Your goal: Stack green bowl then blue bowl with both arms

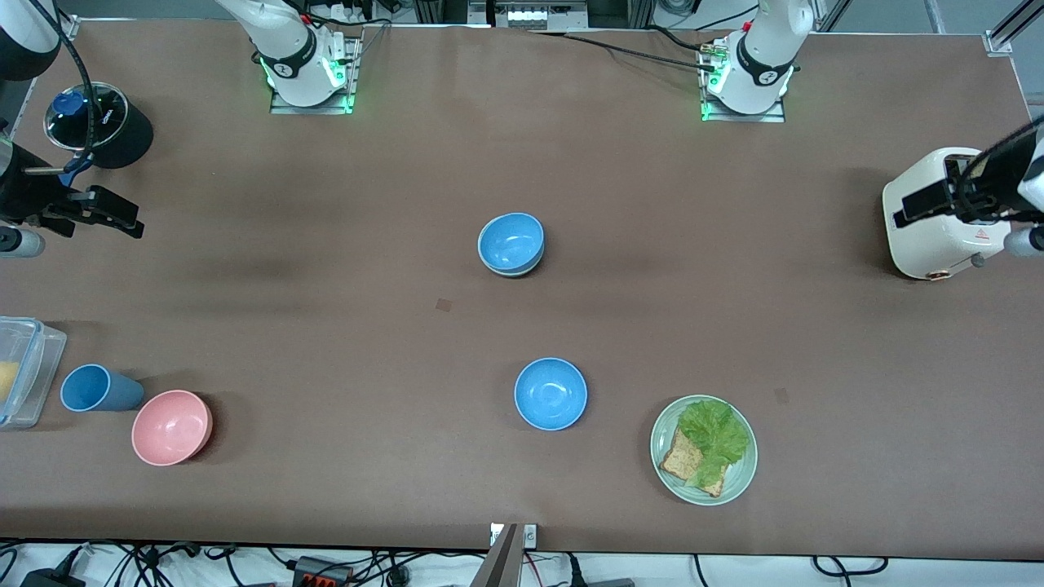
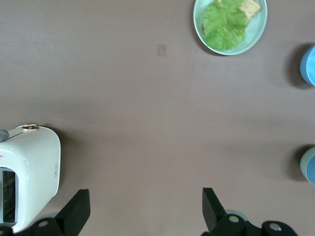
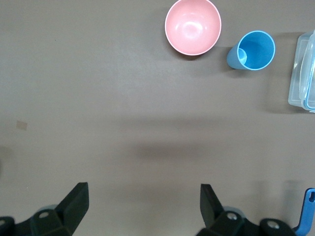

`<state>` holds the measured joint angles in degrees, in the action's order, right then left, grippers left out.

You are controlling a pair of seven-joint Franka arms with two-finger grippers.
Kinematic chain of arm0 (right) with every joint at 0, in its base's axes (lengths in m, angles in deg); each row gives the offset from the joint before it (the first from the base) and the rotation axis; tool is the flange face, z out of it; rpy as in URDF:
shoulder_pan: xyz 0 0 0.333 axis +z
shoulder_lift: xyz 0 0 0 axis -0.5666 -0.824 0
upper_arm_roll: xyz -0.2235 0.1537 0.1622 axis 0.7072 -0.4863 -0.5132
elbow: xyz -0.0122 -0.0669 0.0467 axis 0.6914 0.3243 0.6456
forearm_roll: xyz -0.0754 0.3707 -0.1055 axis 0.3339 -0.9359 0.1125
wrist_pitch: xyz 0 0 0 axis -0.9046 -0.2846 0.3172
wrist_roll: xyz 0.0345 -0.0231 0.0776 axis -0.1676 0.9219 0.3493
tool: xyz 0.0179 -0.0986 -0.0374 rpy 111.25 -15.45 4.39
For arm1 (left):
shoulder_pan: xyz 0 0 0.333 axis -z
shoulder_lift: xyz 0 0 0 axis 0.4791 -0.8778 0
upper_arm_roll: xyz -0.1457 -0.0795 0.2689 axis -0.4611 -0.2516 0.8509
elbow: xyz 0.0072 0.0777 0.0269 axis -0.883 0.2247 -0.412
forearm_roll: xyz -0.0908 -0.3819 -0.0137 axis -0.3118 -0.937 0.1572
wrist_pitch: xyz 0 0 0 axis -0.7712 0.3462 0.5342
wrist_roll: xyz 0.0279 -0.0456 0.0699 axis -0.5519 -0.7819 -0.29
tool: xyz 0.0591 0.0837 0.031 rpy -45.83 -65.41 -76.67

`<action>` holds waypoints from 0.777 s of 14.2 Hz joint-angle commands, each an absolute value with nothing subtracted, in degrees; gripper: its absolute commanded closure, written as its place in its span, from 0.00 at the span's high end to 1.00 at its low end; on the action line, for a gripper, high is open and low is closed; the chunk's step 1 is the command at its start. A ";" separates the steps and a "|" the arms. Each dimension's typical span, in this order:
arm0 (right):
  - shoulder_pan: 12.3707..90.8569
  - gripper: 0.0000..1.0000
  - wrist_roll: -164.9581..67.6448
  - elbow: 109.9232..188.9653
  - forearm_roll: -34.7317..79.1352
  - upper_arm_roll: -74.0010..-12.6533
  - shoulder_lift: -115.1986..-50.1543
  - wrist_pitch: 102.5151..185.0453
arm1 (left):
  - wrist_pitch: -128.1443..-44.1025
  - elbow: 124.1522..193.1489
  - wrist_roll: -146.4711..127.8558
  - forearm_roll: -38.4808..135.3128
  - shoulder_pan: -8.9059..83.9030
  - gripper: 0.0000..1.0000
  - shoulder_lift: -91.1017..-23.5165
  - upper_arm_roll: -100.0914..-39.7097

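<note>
Since a blue bowl [image 1: 511,242] already sits in the green bowl [image 1: 512,271] | left gripper [image 2: 146,212] over toaster [image 1: 938,214], spread | right gripper [image 3: 142,206] over table end, spread | stack looks done, left arm still moving, right arm waits.

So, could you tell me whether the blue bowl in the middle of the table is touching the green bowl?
Touching. In the front view the blue bowl sits nested in the green bowl, whose pale rim shows just beneath it.
</note>
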<state>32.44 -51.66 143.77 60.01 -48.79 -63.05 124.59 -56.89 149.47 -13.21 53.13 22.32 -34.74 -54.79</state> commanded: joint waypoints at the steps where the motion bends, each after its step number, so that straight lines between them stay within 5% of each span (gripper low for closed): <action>1: 32.58 1.00 -51.93 144.03 59.40 -48.86 -62.64 124.66 | -60.44 156.74 -15.14 51.69 24.23 1.00 -29.77 -53.42; 11: 32.67 1.00 -51.84 144.46 59.13 -48.86 -62.64 126.60 | -59.84 156.67 -15.32 53.36 23.61 1.00 -29.84 -54.21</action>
<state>32.48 -51.66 143.78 59.86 -48.81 -63.54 126.00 -59.20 155.17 -13.90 52.88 23.52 -31.43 -54.18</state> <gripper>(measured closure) 0.000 0.000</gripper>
